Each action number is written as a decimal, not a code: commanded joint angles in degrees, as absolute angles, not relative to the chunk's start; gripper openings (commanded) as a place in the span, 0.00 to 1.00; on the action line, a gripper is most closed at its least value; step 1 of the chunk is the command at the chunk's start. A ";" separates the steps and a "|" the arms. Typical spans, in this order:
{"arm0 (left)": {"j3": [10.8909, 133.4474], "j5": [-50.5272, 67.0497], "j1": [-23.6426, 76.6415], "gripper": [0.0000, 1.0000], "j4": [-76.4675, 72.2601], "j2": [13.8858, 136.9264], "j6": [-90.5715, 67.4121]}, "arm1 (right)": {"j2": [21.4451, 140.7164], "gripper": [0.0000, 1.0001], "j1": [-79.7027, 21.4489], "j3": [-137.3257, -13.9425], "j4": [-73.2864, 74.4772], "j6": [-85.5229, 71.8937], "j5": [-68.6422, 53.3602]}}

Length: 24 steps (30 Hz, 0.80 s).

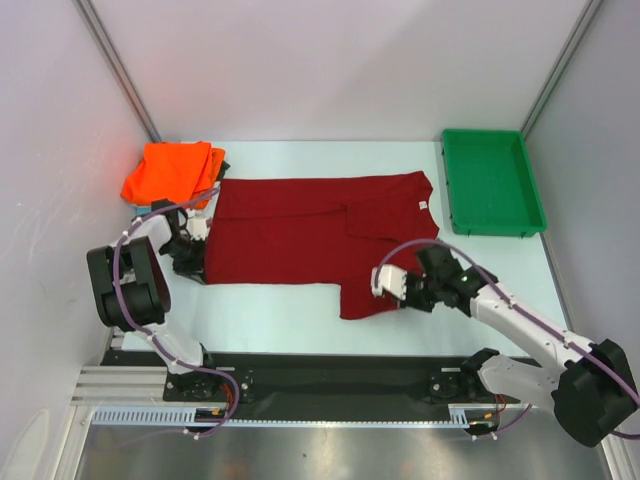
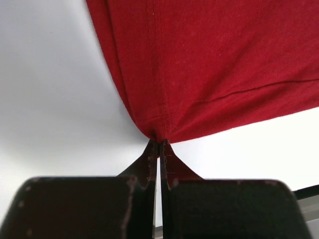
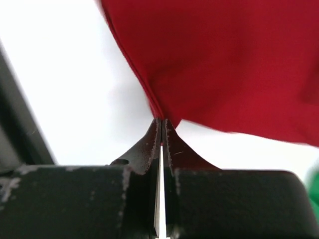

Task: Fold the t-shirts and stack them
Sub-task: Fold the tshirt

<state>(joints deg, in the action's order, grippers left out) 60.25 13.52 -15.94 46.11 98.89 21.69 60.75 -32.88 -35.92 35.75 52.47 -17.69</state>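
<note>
A dark red t-shirt point(image 1: 300, 232) lies spread flat across the middle of the table, its neck label toward the right. My left gripper point(image 1: 203, 264) is shut on the shirt's near-left corner, and the left wrist view shows the red cloth point(image 2: 214, 64) bunched at the closed tips point(image 2: 158, 143). At the shirt's near-right part, my right gripper point(image 1: 378, 289) is shut on an edge. In the right wrist view, red fabric point(image 3: 224, 59) rises from the pinched tips point(image 3: 161, 122). A folded bright orange t-shirt point(image 1: 172, 170) sits at the back left, just beyond the red shirt's corner.
An empty green plastic tray point(image 1: 490, 185) stands at the back right, next to the right wall. White walls enclose the table on three sides. A black rail point(image 1: 330, 372) with the arm bases runs along the near edge.
</note>
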 commanded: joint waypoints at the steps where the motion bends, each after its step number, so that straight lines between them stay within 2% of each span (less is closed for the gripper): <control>1: 63.01 11.87 -16.17 0.00 46.14 93.61 24.87 | 59.24 0.00 -29.71 -44.28 35.77 47.82 -19.78; 10: 70.22 14.85 -15.30 0.00 49.92 93.16 26.28 | 59.33 0.00 -23.83 -55.36 37.00 45.44 -19.25; 24: 82.35 16.70 -11.60 0.00 54.75 98.70 26.90 | 63.54 0.00 -18.63 -63.01 32.70 45.35 -18.28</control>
